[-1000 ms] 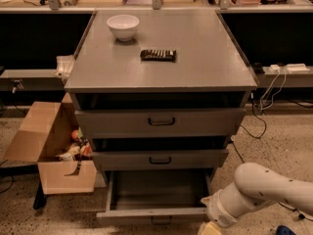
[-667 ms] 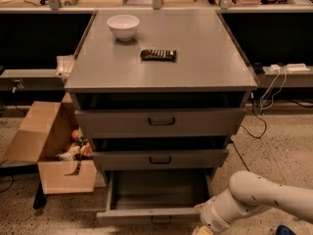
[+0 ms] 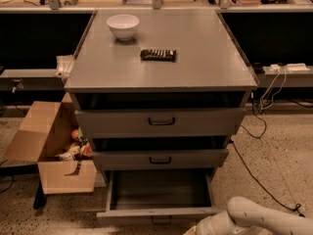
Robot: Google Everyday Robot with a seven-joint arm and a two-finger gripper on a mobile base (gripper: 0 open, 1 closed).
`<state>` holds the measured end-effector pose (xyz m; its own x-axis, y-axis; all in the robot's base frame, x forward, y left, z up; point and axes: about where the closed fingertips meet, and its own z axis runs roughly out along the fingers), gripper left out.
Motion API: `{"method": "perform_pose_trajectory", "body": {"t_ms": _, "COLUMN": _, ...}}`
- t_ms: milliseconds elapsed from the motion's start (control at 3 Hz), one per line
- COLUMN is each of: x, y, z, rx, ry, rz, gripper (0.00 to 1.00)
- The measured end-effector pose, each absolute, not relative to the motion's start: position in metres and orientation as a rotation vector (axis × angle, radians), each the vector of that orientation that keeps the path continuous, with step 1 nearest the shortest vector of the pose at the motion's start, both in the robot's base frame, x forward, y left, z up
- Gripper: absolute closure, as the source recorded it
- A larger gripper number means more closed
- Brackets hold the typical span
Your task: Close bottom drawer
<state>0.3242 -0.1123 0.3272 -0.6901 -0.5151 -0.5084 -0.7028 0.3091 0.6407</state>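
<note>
The bottom drawer (image 3: 159, 212) stands pulled well out at the foot of the grey cabinet (image 3: 161, 67), its shallow tray open and its slim front facing the camera. The claw (image 3: 199, 229) sits low, just in front of the right end of that drawer front, on the white arm (image 3: 264, 222) reaching in from the cabinet's right. Whether it touches the front I cannot tell; it is partly open and closing. Since a second ago the arm has slid left and lower toward the drawer front; the drawer has not moved.
</note>
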Motion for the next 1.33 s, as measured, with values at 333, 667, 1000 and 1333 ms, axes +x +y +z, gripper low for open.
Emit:
{"method": "perform_pose_trajectory", "body": {"t_ms": 333, "x": 0.313, "y": -0.103, "z": 0.315, "rx": -1.1, "ry": 2.373, "rz": 1.363, "gripper": 0.8}}
{"method": "perform_pose_trajectory", "body": {"t_ms": 667, "x": 0.33, "y": -0.122, "z": 0.289, "rx": -1.087, "ry": 2.401, "rz": 1.239, "gripper": 1.0}}
{"method": "perform_pose_trajectory", "body": {"t_ms": 1000, "x": 0.358, "y": -0.14, "z": 0.249, "rx": -1.079, "ry": 2.394, "rz": 1.095, "gripper": 1.0}}
{"method": "perform_pose_trajectory", "body": {"t_ms": 1333, "x": 0.387, "y": -0.153, "z": 0.219, "rx": -1.114, "ry": 2.38, "rz": 0.989, "gripper": 1.0}}
